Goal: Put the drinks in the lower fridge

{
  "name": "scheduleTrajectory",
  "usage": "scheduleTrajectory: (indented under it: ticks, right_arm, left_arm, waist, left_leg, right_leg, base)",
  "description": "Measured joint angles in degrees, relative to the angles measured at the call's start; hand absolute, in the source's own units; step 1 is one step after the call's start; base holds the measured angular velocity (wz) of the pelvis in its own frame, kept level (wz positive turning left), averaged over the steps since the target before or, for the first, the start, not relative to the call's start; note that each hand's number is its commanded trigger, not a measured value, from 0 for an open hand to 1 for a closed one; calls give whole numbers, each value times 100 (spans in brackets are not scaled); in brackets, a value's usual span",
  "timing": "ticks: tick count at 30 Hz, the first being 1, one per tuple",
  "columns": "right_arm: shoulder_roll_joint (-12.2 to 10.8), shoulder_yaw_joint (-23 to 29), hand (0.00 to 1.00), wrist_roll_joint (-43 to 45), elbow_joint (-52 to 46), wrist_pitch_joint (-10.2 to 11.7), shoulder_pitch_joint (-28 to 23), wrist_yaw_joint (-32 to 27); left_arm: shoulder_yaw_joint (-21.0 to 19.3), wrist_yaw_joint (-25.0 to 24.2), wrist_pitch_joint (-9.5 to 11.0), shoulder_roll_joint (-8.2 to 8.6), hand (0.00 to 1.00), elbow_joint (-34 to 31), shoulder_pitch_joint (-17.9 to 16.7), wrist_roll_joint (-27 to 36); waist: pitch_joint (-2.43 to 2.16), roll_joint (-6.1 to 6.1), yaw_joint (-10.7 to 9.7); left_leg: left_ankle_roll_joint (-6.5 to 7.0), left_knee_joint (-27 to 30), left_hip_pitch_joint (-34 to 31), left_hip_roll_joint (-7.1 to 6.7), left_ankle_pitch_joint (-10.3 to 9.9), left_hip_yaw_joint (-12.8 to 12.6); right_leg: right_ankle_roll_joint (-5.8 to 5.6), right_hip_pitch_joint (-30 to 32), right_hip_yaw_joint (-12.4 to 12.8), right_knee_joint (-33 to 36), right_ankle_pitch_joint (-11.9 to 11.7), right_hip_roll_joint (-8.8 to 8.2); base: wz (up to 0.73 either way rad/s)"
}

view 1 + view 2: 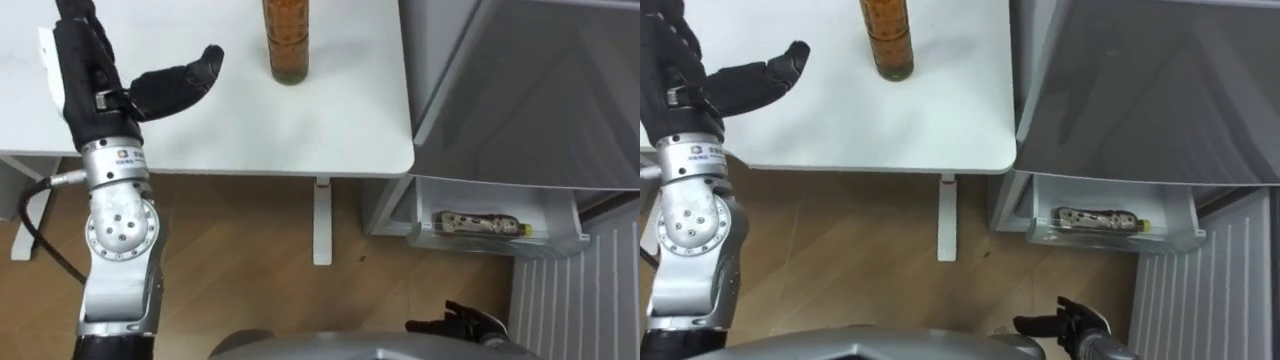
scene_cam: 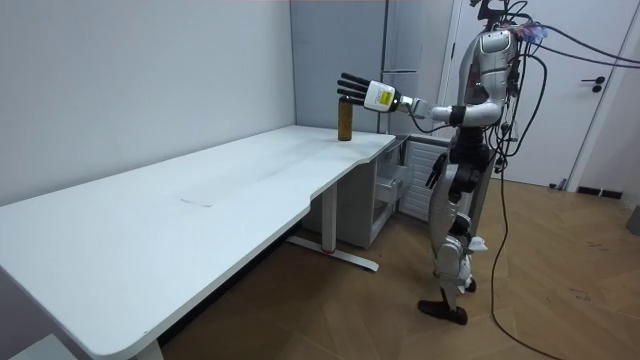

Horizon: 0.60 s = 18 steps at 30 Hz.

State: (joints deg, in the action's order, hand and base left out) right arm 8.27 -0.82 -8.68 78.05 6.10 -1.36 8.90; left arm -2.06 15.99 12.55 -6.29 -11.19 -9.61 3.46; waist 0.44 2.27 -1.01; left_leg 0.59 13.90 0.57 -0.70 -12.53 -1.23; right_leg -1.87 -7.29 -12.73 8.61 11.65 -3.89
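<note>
An amber drink bottle [image 1: 287,40] stands upright near the right end of the white table [image 1: 220,135]. My left hand [image 1: 95,75] hovers open over the table to the left of the bottle, thumb stretched toward it and a gap between them. In the room view the left hand [image 2: 355,90] is raised with spread fingers just beside the bottle [image 2: 345,122]. My right hand [image 1: 470,322] hangs low by my hip at the bottom edge. The grey fridge [image 1: 530,90] stands right of the table, and its lower compartment [image 1: 560,235] is open.
A drink [image 1: 480,223] lies on its side in the open lower fridge shelf. The table's rounded corner [image 1: 405,160] sits close to the fridge, and its white leg [image 1: 322,225] stands on the wooden floor. I stand in front of the table end and fridge.
</note>
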Motion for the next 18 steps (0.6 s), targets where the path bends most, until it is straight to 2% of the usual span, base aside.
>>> scheduleTrajectory:
  ticks: [7, 9, 18]
  right_arm:
    - [2, 63, 0, 10, -1, 26, -1, 68]
    - [5, 116, 0, 25, 1, 25, -1, 112]
    - [5, 288, 0, 20, -15, 39, 3, 168]
  left_arm:
    - [28, -325, 0, -3, 0, 117, 2, 129]
    - [28, -449, -2, -16, 0, 172, 3, 263]
    - [50, -797, -23, -22, 0, 281, 39, 382]
  waist:
    - [4, -16, -61]
    - [20, -37, -122]
    - [29, -72, -350]
  left_leg:
    - [0, -23, 12, -1, 0, -9]
    - [0, -31, 8, -2, 0, -7]
    - [0, -53, 49, 2, 0, -71]
  right_leg:
    - [0, 29, 20, -3, -1, -1]
    - [0, 35, 19, -3, -1, -1]
    - [-1, 48, 158, -4, 0, 2]
  base:
    - [-1]
    - [0]
    - [-4]
